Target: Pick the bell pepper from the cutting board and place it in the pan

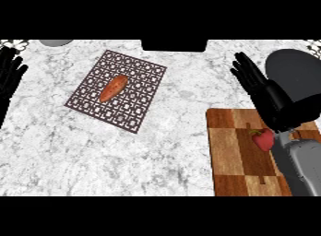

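Note:
A red bell pepper (263, 139) with a green stem lies on the wooden cutting board (234, 156) at the lower right. My right hand (272, 99) hovers open just above and behind the pepper, fingers stretched toward the far side and thumb out to the right, with its wrist covering part of the board. The dark round pan (298, 69) sits at the upper right, partly behind that hand. My left hand (3, 73) rests open at the left edge, fingers up.
A dark patterned mat (139, 99) lies at the middle of the marble counter with an orange sweet potato (113, 88) on it. A grey round object (56, 42) shows at the far left edge, and a black block (174, 44) at the far middle.

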